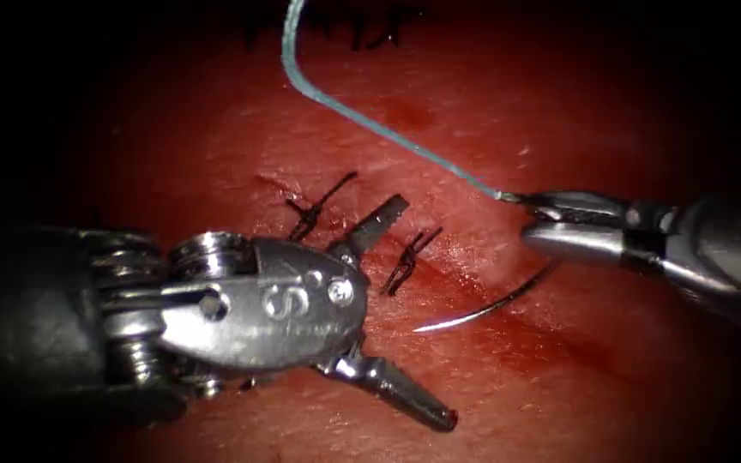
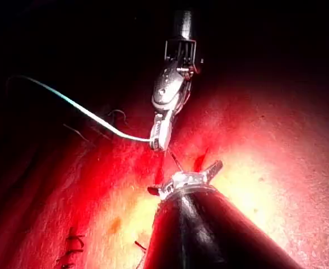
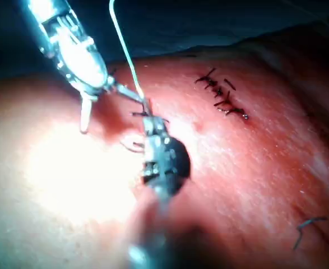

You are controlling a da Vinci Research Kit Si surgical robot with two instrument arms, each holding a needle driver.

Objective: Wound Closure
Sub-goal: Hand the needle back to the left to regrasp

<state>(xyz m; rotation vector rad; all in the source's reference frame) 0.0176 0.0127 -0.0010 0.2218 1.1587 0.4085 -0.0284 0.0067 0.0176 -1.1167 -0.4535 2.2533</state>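
Tissue (image 1: 611, 120): red and wet, two dark knots along the cut.
Left tool (image 1: 396, 313): jaws spread wide, holding nothing.
Right tool (image 1: 551, 219): pinching the needle's (image 1: 490, 306) thread (image 1: 370, 122) end.
Needle: point aims left, between both tools.

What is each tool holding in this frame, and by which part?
The right tool grips the needle at its thread end, the point free above the tissue. The left tool, jaws wide open, holds nothing.
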